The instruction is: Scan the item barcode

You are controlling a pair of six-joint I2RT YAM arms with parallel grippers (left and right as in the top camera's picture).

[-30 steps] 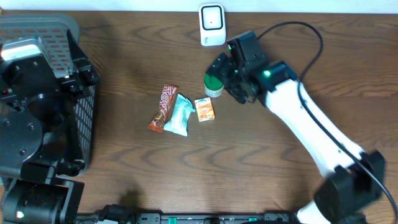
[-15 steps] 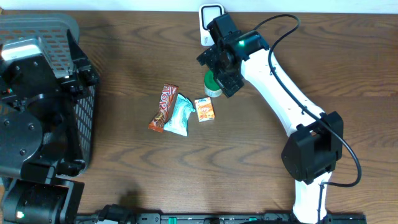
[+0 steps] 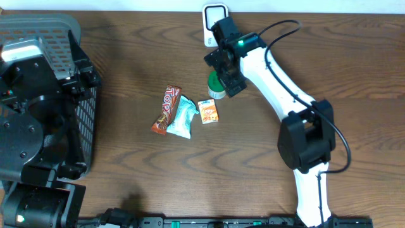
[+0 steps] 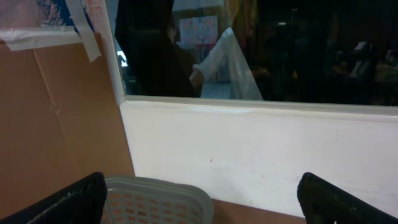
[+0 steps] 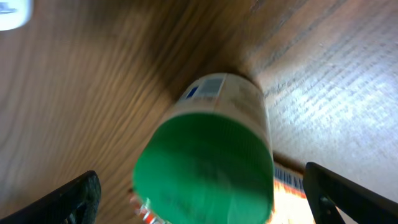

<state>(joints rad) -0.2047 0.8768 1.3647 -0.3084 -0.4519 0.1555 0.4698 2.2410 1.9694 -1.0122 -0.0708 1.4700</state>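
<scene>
A white bottle with a green lid (image 3: pixel 217 87) stands upright just below the white barcode scanner (image 3: pixel 216 24) at the table's far edge. My right gripper (image 3: pixel 226 68) hovers over the bottle, open. In the right wrist view the green lid (image 5: pixel 208 165) fills the space between the two black fingertips (image 5: pixel 71 199), which stand apart from it on both sides. A small label patch (image 5: pixel 208 87) shows on the bottle's side. My left gripper (image 4: pixel 202 208) is open and empty, raised above the grey basket (image 4: pixel 158 196).
A red-brown candy bar (image 3: pixel 166 109), a light blue packet (image 3: pixel 183 116) and a small orange box (image 3: pixel 208 111) lie left of the bottle. The basket (image 3: pixel 38 35) and the black left arm (image 3: pixel 31 120) fill the left side.
The right arm swung left and its wrist came over the bottle near the scanner. Its jaws widened slightly. The left arm has not moved.
</scene>
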